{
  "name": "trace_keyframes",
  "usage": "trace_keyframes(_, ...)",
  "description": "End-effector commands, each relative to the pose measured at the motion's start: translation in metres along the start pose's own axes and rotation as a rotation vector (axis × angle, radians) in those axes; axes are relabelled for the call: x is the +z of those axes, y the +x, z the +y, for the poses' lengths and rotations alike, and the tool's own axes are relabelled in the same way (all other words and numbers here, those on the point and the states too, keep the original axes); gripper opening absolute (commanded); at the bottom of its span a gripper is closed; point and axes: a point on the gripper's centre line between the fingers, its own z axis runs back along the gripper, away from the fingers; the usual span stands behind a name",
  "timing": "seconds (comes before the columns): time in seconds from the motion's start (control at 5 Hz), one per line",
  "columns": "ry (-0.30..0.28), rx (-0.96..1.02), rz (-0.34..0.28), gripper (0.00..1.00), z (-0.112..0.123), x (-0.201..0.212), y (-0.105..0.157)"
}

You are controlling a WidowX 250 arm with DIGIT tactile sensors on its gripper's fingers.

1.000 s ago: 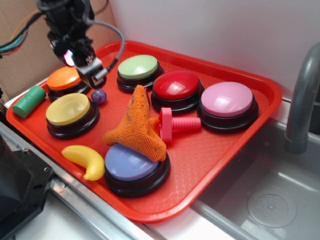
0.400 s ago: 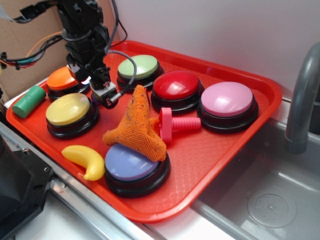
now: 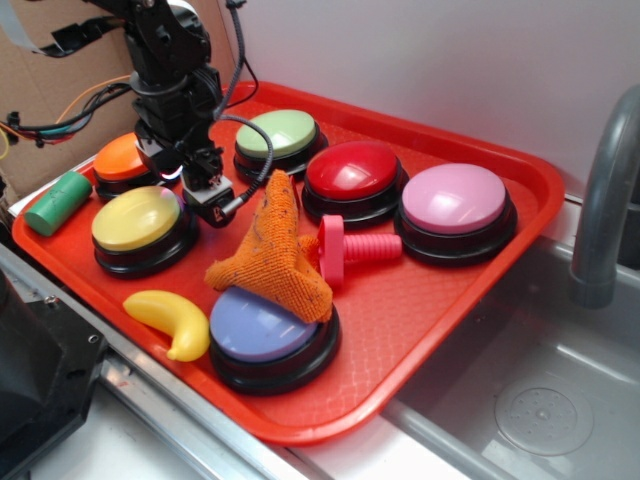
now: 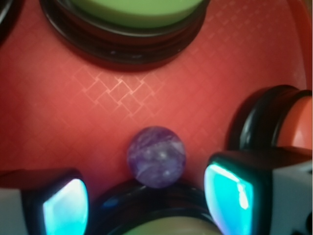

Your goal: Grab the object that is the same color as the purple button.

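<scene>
Gripper (image 4: 146,196), dropped from above the orange button since a second ago, now straddles small glossy purple marble (image 4: 156,156), jaws open, nothing held.

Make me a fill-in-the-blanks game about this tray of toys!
The ball between the fingers of the gripper is colored ____.
The orange cloth partly covers the ____ button.
The toy banana is colored ____.
All the buttons sit on a red ____.

Missing words: purple; purple; yellow; tray

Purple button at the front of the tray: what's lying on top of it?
An orange cloth drapes over the back edge of the purple button. The front of the dome shows bare; whatever is beneath the cloth is hidden.
</scene>
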Motion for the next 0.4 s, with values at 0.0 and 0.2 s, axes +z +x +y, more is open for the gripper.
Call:
trace_keyframes(0.0, 0.025, 0.004, -0.019, 0.98, 0.0082, -0.0016, 0.0139)
trace_keyframes(0.2, 0.038, 0.006, -0.008, 0.47, 0.0108, -0.0055, 0.0163)
